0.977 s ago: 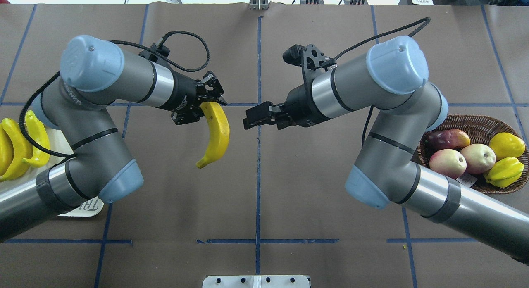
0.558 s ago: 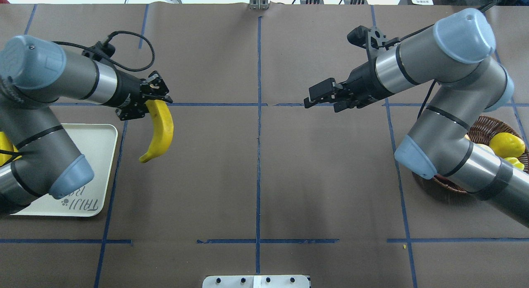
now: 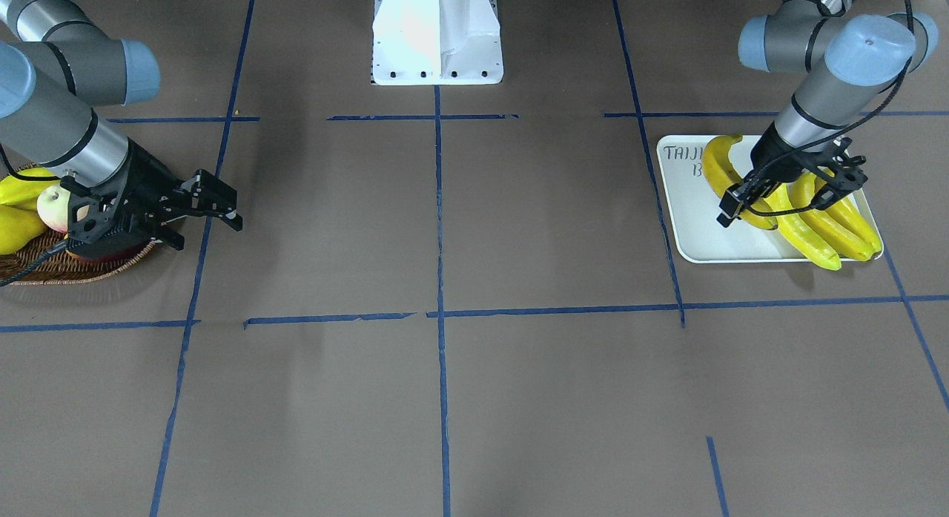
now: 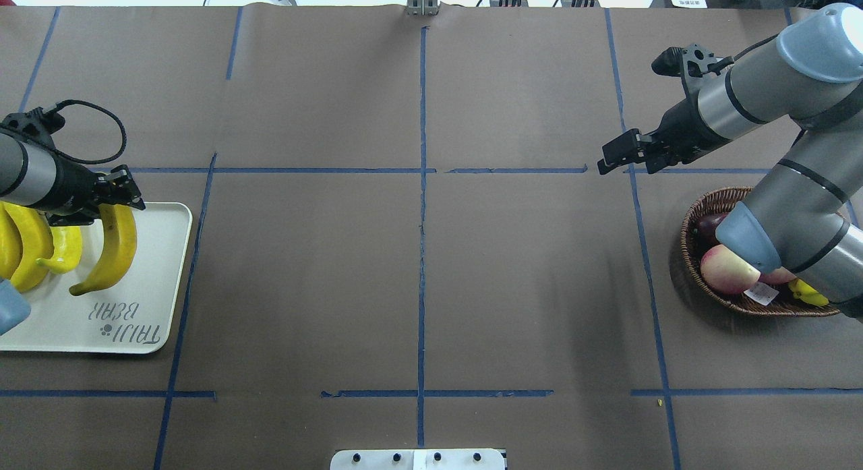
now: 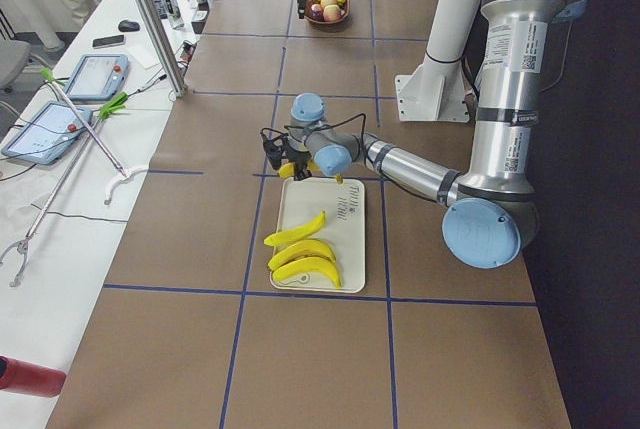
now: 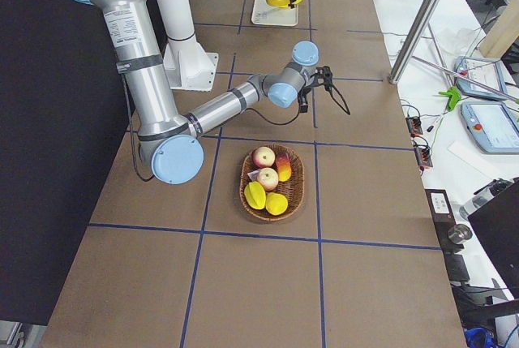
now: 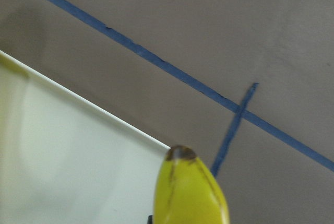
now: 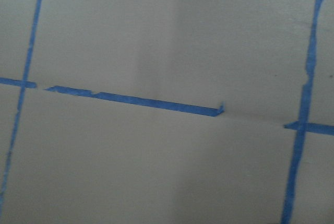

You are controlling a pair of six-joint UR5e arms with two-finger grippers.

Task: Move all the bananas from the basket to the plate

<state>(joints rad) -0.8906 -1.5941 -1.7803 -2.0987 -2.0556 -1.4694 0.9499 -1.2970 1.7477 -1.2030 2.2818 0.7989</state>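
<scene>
The left gripper (image 4: 125, 199), clamped on the last banana (image 4: 111, 247), has carried it over the plate (image 4: 165, 268) beside three others; only release remains. The right gripper (image 4: 617, 156), open and empty, has withdrawn near the basket (image 4: 694, 220).

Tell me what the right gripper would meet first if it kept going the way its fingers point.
The right gripper points toward table centre, away from the basket. Only bare table lies ahead; height is unclear.
</scene>
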